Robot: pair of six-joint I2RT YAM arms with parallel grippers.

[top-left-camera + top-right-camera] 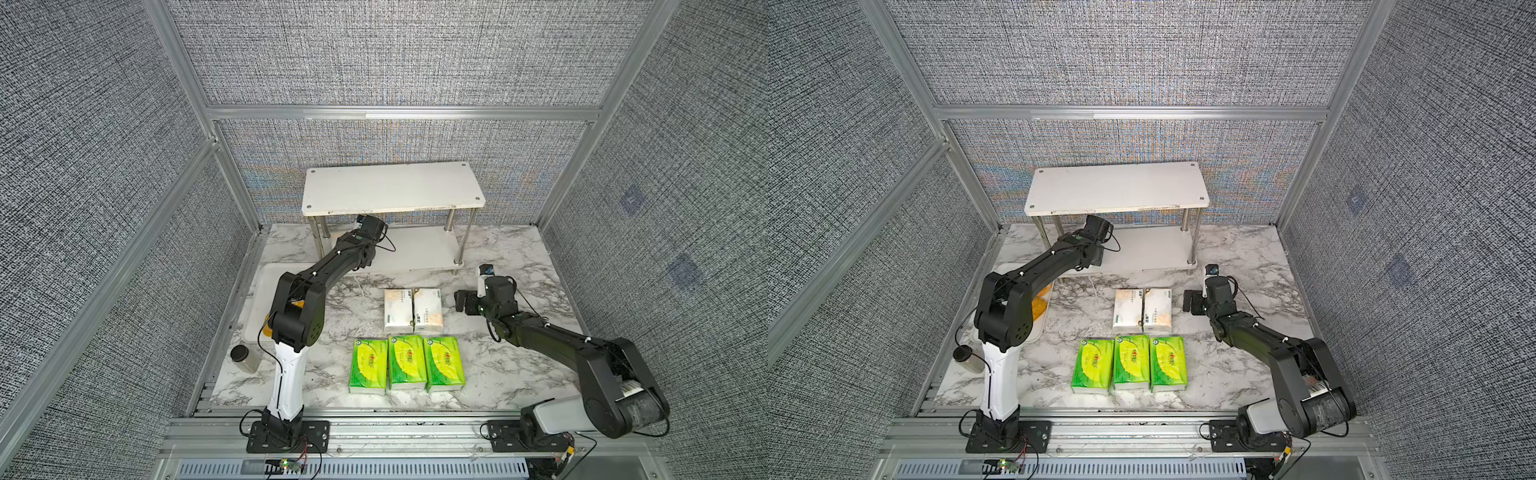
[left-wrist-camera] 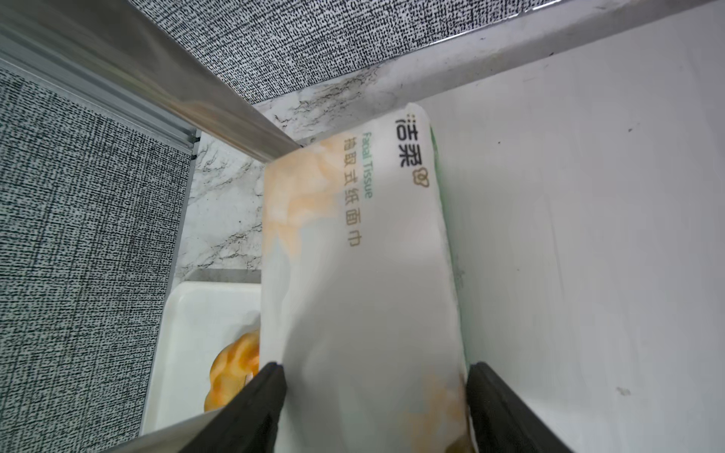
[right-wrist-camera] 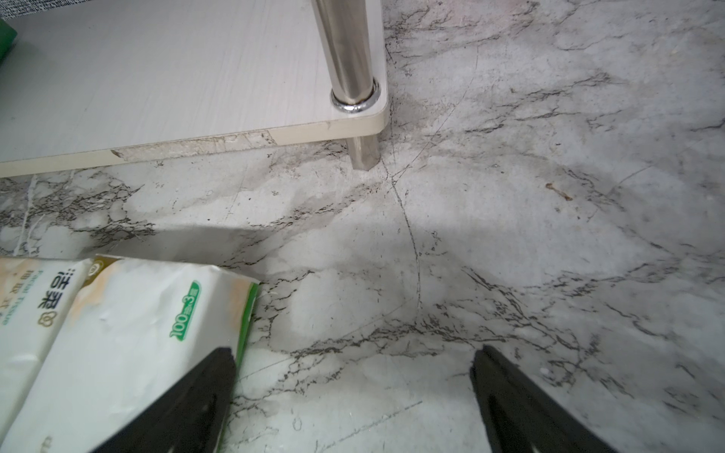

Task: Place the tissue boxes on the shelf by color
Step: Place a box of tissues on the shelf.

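Left wrist view alone: left jaws around cream pack over shelf; right jaws wide.

The white-cream tissue pack at the left end of the shelf reads "洁柔", "Facial Tissue" and "抽取式纸面巾", the left table pack repeats "洁柔", the right table pack bears a green badge with "100" and "3", and the logos on the green packs are too small to read.
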